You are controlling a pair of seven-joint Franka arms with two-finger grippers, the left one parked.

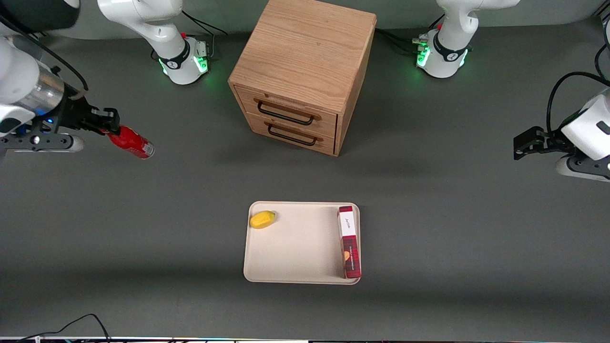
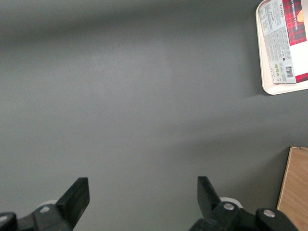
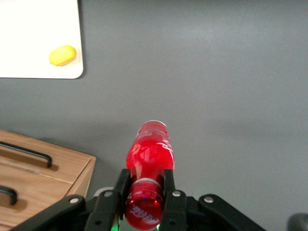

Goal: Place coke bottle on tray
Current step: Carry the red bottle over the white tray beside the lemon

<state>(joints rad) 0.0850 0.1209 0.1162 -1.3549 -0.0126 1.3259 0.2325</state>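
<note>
The black two-finger gripper pinches the small glossy red coke bottle at its red cap end. The bottle's clear whitish base points toward four o'clock. The flat cream rectangular tray lies well apart.

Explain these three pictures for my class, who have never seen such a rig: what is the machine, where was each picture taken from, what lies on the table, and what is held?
These are robot arms bolted to a grey table. One picture looks at them from the front; the other two come from cameras on each arm's wrist. The working arm's gripper, at its own end of the table, is shut on a small red coke bottle, held near the cap and tilted above the table; its wrist camera shows this close up. Nearer the front camera lies a cream tray holding a yellow fruit-like item and a long red plaid box. A wooden two-drawer cabinet, drawers shut, stands farther from that camera than the tray.
</note>
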